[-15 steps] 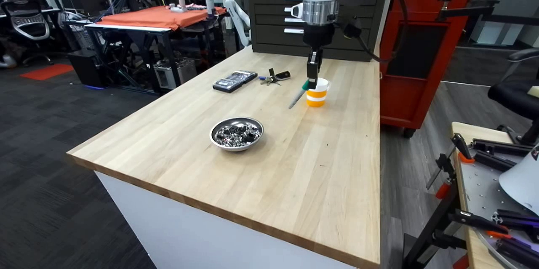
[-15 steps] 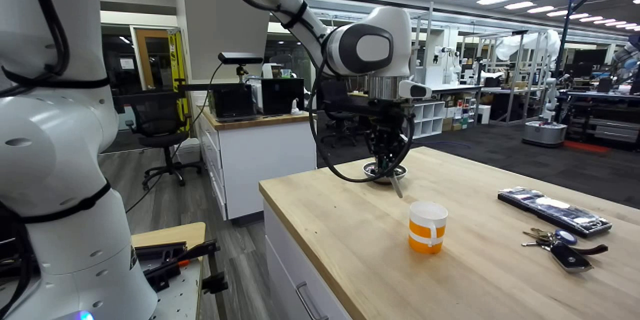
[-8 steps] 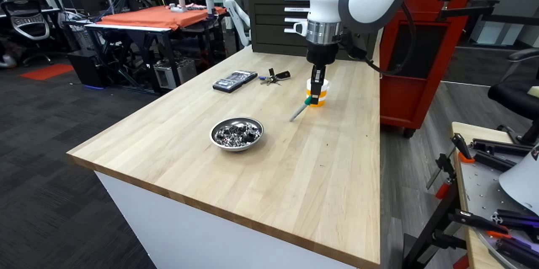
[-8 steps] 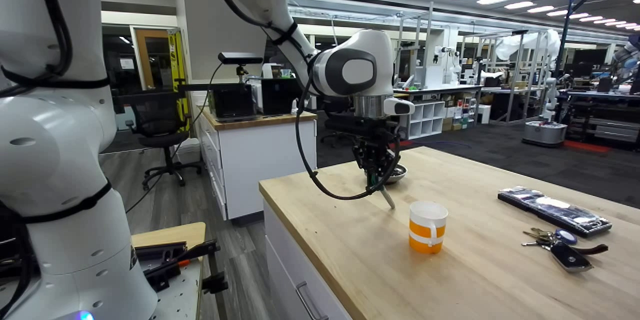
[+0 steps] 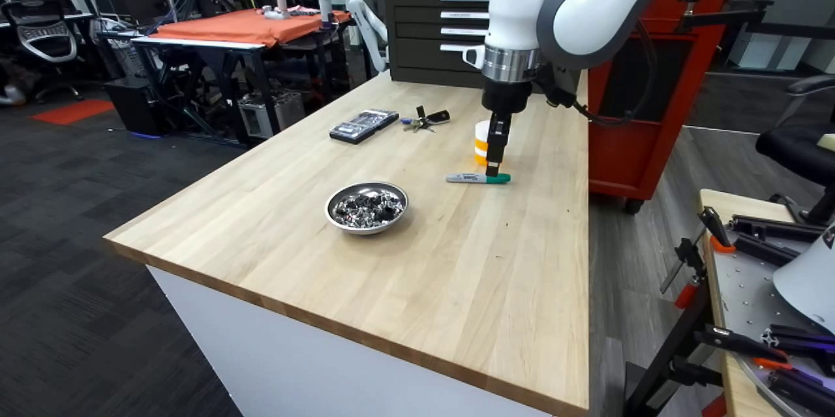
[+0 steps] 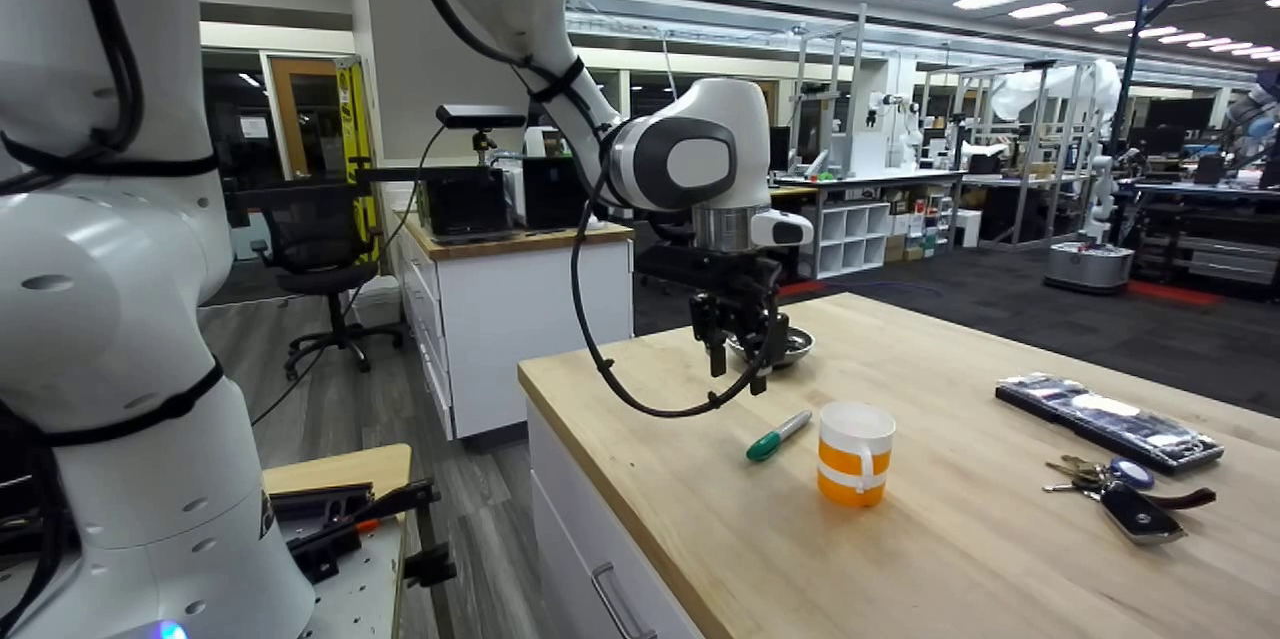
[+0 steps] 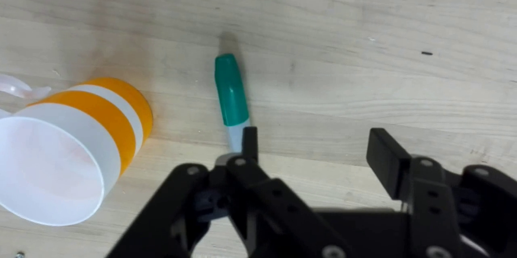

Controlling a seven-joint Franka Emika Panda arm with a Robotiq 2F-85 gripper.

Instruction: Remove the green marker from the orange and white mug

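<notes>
In an exterior view, left to right, we count one bowl [image 5: 366,230], one box [image 5: 363,126], one bunch of keys [image 5: 425,120], one marker [image 5: 471,178] and one mug [image 5: 481,146] on the bench [image 5: 417,286]. One tool [image 7: 312,145] hangs above, jaws apart; the marker it gripped half a second ago lies flat beside the mug.

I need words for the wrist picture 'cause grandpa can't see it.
A green-capped marker lies on a wooden table, beside an orange and white mug at the left. At the bottom, the open, empty gripper hides part of the marker.
</notes>
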